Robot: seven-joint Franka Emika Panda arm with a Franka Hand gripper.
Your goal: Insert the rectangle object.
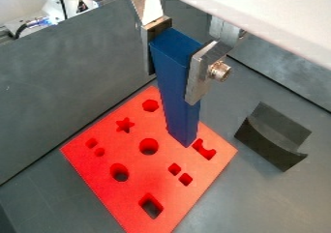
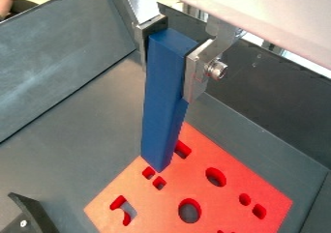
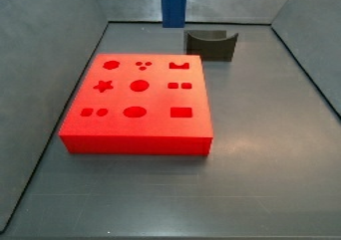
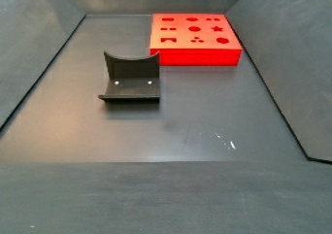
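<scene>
My gripper (image 1: 177, 58) is shut on the top of the rectangle object (image 1: 179, 92), a tall blue bar held upright; both wrist views show it (image 2: 162, 111) between the silver fingers. The bar hangs over the flat red block (image 1: 97, 164) with shaped holes, its lower end above the block's surface near some small holes. In a side view only the bar's lower part (image 3: 173, 5) shows, at the top edge, behind the red block (image 3: 134, 132). The block's rectangular hole (image 3: 182, 112) is open. The gripper is out of frame in both side views.
A dark grey block with a curved notch (image 3: 210, 45) stands on the floor beside the red block; it also shows in the other views (image 1: 274, 135) (image 4: 130, 83). Grey walls enclose the floor on all sides. The red block (image 4: 195, 55) sits toward one wall.
</scene>
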